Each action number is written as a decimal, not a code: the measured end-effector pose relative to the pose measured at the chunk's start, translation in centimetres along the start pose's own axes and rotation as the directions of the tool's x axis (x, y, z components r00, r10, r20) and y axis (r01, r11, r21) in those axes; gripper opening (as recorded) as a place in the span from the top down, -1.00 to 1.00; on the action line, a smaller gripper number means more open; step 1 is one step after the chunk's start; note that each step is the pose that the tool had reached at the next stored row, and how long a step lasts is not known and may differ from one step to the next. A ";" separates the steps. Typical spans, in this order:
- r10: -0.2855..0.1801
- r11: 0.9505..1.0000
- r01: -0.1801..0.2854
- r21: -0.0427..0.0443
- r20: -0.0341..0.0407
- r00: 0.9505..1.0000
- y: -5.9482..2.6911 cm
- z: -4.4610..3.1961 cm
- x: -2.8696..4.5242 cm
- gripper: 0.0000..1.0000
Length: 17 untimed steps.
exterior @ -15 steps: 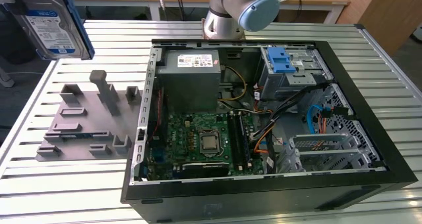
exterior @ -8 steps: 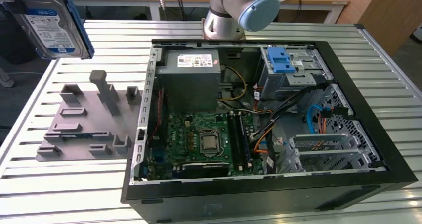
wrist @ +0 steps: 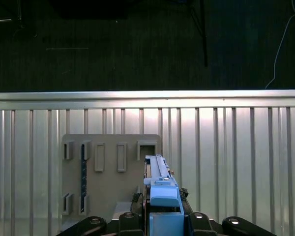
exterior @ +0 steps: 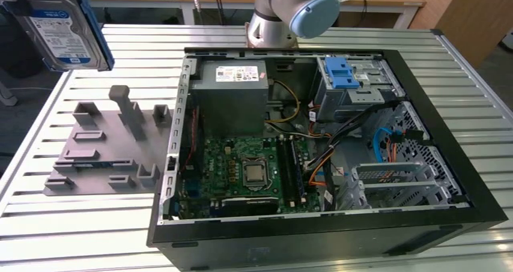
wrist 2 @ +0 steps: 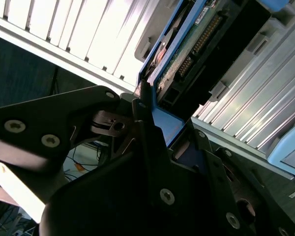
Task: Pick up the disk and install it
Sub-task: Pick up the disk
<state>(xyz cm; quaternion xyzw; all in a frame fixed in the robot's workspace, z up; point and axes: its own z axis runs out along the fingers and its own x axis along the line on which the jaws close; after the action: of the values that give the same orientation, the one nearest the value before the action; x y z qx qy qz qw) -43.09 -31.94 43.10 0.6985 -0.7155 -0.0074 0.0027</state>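
Note:
The disk (exterior: 57, 27), silver with a blue-and-white label and a blue rail frame, hangs high above the table at the exterior view's far left, well above the grey fixture plate (exterior: 104, 146). In the second wrist view my gripper (wrist 2: 155, 110) is shut on the disk (wrist 2: 196, 44), whose green circuit-board underside and blue rail show between the black fingers (wrist 2: 142, 123). In the first wrist view the disk (wrist: 161, 189) stands edge-on in the gripper (wrist: 162, 219), over the fixture plate (wrist: 110, 167).
The open computer case (exterior: 172, 164) lies on the slatted metal table (exterior: 96, 236). Inside are a grey power supply box (exterior: 232, 98), a motherboard (exterior: 240, 170) and a drive bay with a bright blue latch (exterior: 342, 78). The arm's base (exterior: 280, 11) stands behind the case.

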 end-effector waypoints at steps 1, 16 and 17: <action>0.000 1.000 0.000 0.000 0.000 1.000 0.00 -0.01 0.00 0.27; 0.000 1.000 0.000 0.000 0.000 1.000 0.00 -0.32 0.00 0.27; 0.000 1.000 0.000 0.000 0.000 1.000 0.00 -0.34 0.00 0.27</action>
<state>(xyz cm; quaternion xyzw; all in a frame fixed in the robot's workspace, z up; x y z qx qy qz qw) -43.09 -31.94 43.44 0.6985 -0.7155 -0.0074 0.0027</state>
